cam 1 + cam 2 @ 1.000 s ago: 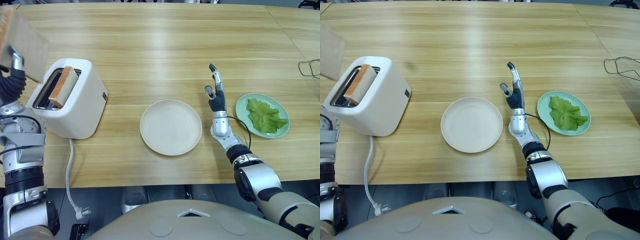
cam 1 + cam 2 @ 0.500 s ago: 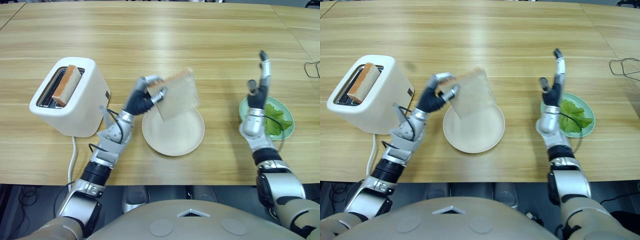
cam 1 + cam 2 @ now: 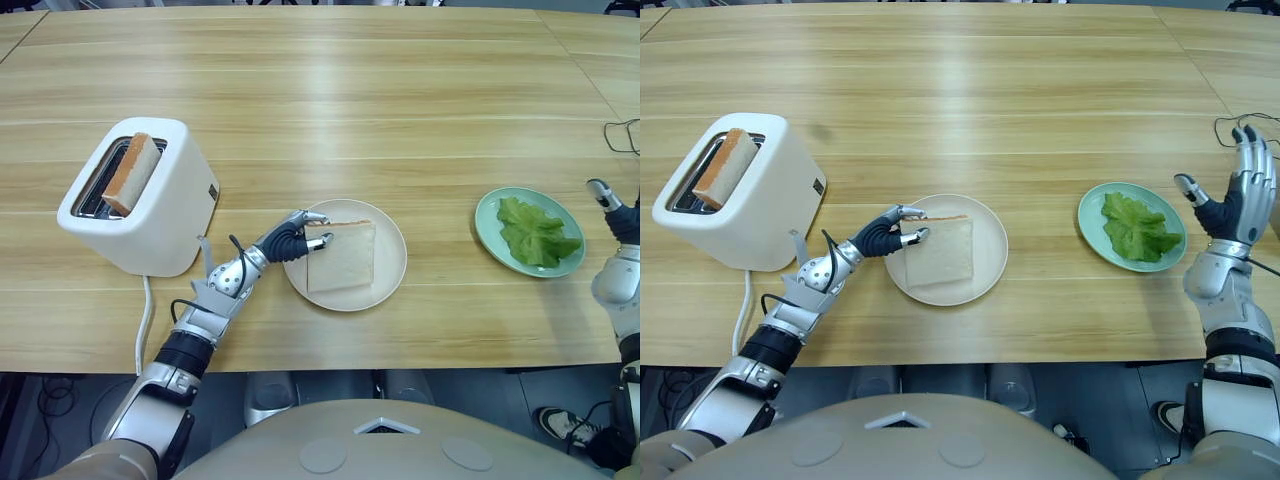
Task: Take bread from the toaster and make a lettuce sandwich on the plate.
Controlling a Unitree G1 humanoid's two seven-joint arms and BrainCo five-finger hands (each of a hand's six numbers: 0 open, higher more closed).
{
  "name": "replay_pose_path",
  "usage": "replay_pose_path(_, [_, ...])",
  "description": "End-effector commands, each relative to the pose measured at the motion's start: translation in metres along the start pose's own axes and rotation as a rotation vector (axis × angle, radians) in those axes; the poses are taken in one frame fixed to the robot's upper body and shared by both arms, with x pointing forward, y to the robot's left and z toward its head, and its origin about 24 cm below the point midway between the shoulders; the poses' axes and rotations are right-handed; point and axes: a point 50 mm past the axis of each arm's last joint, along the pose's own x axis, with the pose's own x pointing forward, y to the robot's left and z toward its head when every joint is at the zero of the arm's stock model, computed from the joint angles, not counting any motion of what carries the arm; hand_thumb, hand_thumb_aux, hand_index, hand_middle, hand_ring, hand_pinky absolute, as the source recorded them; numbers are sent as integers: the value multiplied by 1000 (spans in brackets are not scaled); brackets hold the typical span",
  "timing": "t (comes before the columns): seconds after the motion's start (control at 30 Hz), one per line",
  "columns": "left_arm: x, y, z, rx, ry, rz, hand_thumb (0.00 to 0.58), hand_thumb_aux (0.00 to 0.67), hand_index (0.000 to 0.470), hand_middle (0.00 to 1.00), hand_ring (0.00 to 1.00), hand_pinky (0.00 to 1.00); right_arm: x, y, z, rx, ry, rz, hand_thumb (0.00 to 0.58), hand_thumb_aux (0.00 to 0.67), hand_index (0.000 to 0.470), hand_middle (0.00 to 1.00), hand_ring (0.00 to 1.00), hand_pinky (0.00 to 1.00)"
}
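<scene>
Step in hand: in my judgement, you are releasing the first slice onto the plate.
Left hand: the left hand [image 3: 285,240], lower centre-left of the frame, has its fingertips pinched lightly on the left corner of the square white slice of bread [image 3: 342,257].
Slice: it is held tilted over the round cream plate [image 3: 390,240] at frame centre, with its left edge close to the rim.
Right hand: the right hand [image 3: 1232,205], at the far right edge, is spread wide and holds nothing.
Lettuce: the green lettuce leaf [image 3: 535,232] rests on the small pale-green dish [image 3: 485,215], right of frame, well apart from the cream plate.
Toaster: the boxy white toaster [image 3: 165,215], upper left, holds the second brown-crusted slice [image 3: 130,172] upright in its slot.
Release: part your fingertips level and do not lift the corner.
Withdrawal: draw the hand back low and leftward, clear of the rim.
Risk: a snagged fingertip could drag the slice over the rim.
</scene>
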Motion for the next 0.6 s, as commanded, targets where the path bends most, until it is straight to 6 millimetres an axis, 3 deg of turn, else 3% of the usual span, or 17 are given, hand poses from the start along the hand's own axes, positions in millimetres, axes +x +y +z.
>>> replay_pose_path(0.03, [-7, -4, -21, 90, 123, -28, 580, 670, 460, 1000, 1000, 1000, -15, 29, -4, -150, 25, 179, 0, 0, 0, 0, 0, 0])
replay_pose_path(0.07, [-8, -5, -24, 114, 140, -33, 550, 518, 355, 173, 173, 173, -19, 35, -7, -186, 42, 218, 0, 0, 0, 0, 0, 0])
replay_pose_path(0.1, [-8, -6, -27, 135, 151, -40, 501, 423, 290, 0, 0, 0, -23, 40, -9, -221, 60, 251, 0, 0, 0, 0, 0, 0])
replay_pose_path(0.13, [-8, -7, -29, 155, 160, -49, 460, 365, 251, 0, 0, 0, -28, 46, -11, -260, 81, 291, 0, 0, 0, 0, 0, 0])
replay_pose_path(0.17, [-9, -8, -31, 179, 167, -53, 316, 218, 150, 0, 0, 0, -31, 51, -13, -297, 94, 329, 0, 0, 0, 0, 0, 0])
replay_pose_path(0.2, [-9, -9, -32, 201, 172, -60, 201, 129, 88, 0, 0, 0, -34, 54, -15, -332, 106, 356, 0, 0, 0, 0, 0, 0])
replay_pose_path(0.23, [-9, -10, -32, 211, 172, -62, 201, 129, 88, 0, 0, 0, -36, 57, -16, -353, 117, 377, 0, 0, 0, 0, 0, 0])
replay_pose_path(0.3, [-9, -10, -32, 230, 167, -57, 0, 0, 0, 0, 0, 0, -37, 61, -15, -379, 122, 407, 0, 0, 0, 0, 0, 0])
replay_pose_path(0.6, [-8, -1, -26, 294, 141, 23, 0, 0, 0, 0, 0, 0, -37, 60, -23, -436, 186, 439, 0, 0, 0, 0, 0, 0])
